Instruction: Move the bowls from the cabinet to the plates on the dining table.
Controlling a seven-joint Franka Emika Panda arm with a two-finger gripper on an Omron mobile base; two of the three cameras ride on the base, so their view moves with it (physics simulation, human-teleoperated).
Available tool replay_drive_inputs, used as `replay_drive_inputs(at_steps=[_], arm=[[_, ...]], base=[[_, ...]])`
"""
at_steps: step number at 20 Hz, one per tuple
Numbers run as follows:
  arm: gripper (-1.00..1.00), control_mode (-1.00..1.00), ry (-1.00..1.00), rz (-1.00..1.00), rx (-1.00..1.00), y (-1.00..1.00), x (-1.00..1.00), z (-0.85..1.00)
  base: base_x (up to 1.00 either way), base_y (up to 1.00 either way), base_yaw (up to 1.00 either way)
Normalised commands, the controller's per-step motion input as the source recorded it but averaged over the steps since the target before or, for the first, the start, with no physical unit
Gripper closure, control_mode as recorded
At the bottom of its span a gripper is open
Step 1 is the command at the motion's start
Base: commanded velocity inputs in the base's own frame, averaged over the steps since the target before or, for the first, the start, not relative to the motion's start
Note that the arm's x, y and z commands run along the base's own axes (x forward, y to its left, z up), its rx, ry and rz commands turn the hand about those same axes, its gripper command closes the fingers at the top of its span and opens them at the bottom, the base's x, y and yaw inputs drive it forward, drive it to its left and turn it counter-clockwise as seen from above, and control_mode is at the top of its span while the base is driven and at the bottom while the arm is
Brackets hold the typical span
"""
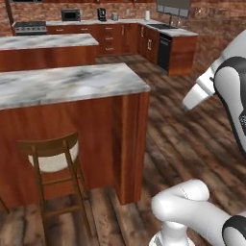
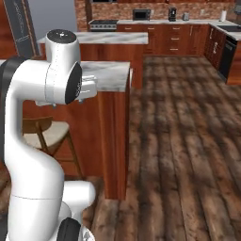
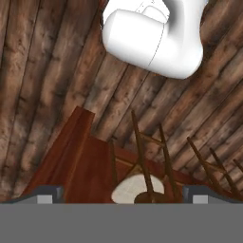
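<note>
The dining table [image 1: 72, 84], a tall counter with a marble top and red-brown panel sides, stands close in front of me on the left, and its corner [image 2: 113, 75] shows past my arm. The stretch of tabletop in view is bare. The bowls, the plates and the cabinet are out of view. In the hand view my gripper [image 3: 122, 194] looks down at the floor beside the table's wooden side [image 3: 71, 161]. Its fingertips [image 3: 47, 193] stand wide apart, open, with nothing between them.
A wooden bar stool [image 1: 50, 153] with a pale seat stands against the table's near side, also seen from above [image 3: 137, 187]. A second marble island [image 1: 48, 42] lies behind. Low drawers and a microwave line the back wall, and a dishwasher stands in the right-hand counter. Open plank floor [image 2: 188, 141] spreads to the right.
</note>
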Motion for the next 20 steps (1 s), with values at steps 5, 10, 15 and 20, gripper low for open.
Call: replay_drive_inputs(at_steps=[5,10,15,20], arm=[[-1.0,1.0,0.0,0.0,0.0,0.0,0.0,0.0],[-1.0,1.0,0.0,0.0,0.0,0.0,0.0,0.0],[-1.0,1.0,0.0,0.0,0.0,0.0,0.0,0.0],[-1.0,1.0,0.0,0.0,0.0,0.0,0.0,0.0]], base=[[-0.01,-1.0,0.07],[0.0,-1.0,0.08],[0.15,-0.83,0.11],[0.78,-0.63,0.09]])
